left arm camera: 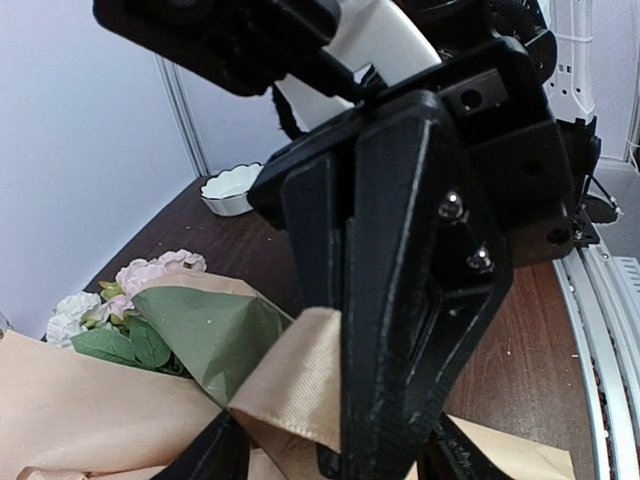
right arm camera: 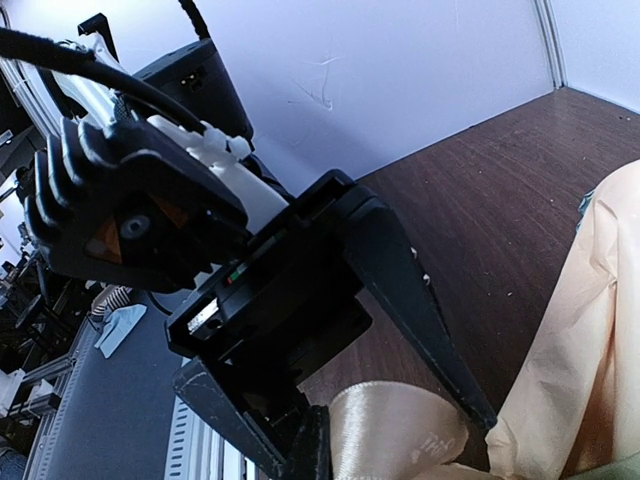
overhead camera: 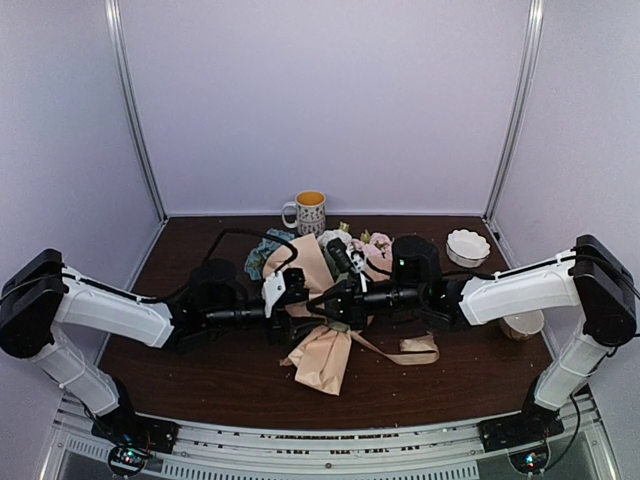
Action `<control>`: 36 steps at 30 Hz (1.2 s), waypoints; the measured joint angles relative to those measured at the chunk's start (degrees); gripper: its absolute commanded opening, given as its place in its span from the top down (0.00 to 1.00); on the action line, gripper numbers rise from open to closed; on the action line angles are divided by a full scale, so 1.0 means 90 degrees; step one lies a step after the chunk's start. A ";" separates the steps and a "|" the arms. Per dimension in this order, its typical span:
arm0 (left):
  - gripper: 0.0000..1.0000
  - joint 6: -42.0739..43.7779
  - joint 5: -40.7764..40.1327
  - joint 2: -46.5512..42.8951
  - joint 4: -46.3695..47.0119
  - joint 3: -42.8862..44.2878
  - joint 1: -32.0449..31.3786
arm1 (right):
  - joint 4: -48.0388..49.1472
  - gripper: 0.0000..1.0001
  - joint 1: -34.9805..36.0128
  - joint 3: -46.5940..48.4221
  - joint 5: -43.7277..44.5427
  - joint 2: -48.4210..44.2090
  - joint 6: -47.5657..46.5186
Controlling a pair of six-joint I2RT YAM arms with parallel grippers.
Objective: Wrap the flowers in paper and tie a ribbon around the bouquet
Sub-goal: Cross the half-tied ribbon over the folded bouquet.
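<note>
While the right gripper (left arm camera: 365,450) has its jaws pressed together, apparently pinching the tan ribbon (left arm camera: 290,385) at the waist of the bouquet (overhead camera: 310,258), the left gripper (overhead camera: 312,298) faces it tip to tip. Its jaws are apart, with the ribbon lying between them (nothing is held on that side, as far as I can judge). The step in hand looks like the tying. To do it well, the left jaws should close on the flat of the ribbon alone, clear of the paper (left arm camera: 215,335). Any pull should run across the bundle so it neither rolls nor crushes. The bouquet lies flat in the middle of the table (overhead camera: 200,370), its long axis running near to far: flowers (left arm camera: 150,275) toward the back wall, paper tail toward the arms' bases.
</note>
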 measured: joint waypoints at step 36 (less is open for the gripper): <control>1.00 0.0041 0.0253 0.0418 -0.1015 0.0721 0.0019 | -0.7298 0.27 -0.1724 -0.0359 0.4350 -0.2006 0.0393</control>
